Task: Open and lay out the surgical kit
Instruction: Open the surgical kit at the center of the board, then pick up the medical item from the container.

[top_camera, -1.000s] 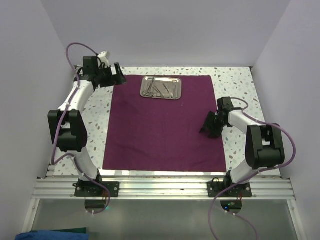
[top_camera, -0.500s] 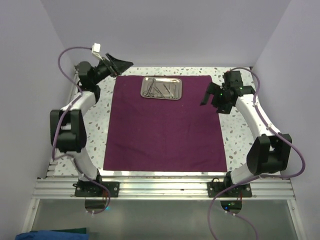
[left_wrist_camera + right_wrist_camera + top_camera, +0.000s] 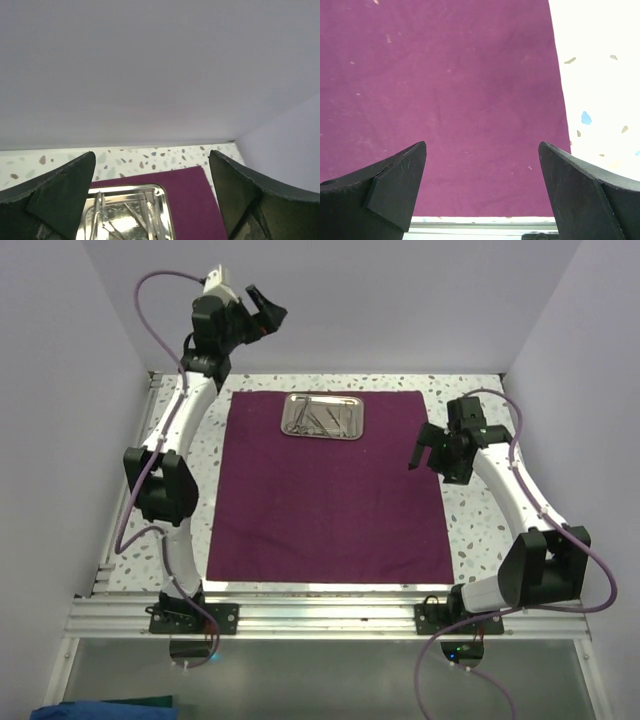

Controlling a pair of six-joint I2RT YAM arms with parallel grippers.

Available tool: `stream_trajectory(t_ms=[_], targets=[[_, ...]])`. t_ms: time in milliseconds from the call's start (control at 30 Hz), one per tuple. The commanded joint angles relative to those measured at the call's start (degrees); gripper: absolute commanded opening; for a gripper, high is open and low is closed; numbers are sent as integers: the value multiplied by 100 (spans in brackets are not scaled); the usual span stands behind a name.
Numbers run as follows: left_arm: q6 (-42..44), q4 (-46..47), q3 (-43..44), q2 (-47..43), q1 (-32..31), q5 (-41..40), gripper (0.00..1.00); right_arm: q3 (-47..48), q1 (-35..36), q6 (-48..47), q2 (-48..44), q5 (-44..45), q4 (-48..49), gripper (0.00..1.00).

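The plum cloth wrap [image 3: 328, 480] of the surgical kit lies spread flat on the speckled table. At its far edge sits the small shiny steel tray [image 3: 322, 415] with several thin silver instruments [image 3: 325, 418] inside; the tray [image 3: 165, 205] also shows low in the left wrist view. My left gripper [image 3: 268, 308] is raised high near the back wall, left of the tray, open and empty. Over the cloth's right edge hovers my right gripper [image 3: 420, 448], open, with only bare cloth [image 3: 445, 90] between its fingers [image 3: 395, 185].
Pale walls close in the back and both sides. The speckled table [image 3: 422, 408] shows bare strips left and right of the cloth. An aluminium rail [image 3: 330, 615] with both arm bases runs along the near edge.
My right gripper opened and rose from the cloth's right side toward the far right, then settled over the right edge. The left arm swung up from the cloth's far-left corner to the back wall.
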Motion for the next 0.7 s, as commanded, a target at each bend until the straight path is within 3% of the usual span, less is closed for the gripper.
stream_trajectory(t_ms=[0,33,100,267,367,667], targets=[[1401,-2578,1268,1095,-602,-1744,100,-105,5,-141,-188,261,85,98],[1474,-2825,1872,1297,-778,-1833,100,-96,4,-184,-180,271,76,99],[1536,-3205,2141,1659,-884,-2010,99,-17,4,-228,-145,280,50,98],[1686,-3099,1650,1633,-1201,-2378,87,36,13,-281,-101,271,41,98],[1721,-3274,1763,1800,-1324,-2440,73,-51,13,-273,-92,227,94,99],[1809,-3530,1711,2029,-1544,-2520,68,-192,13,-290,-21,174,173,98]])
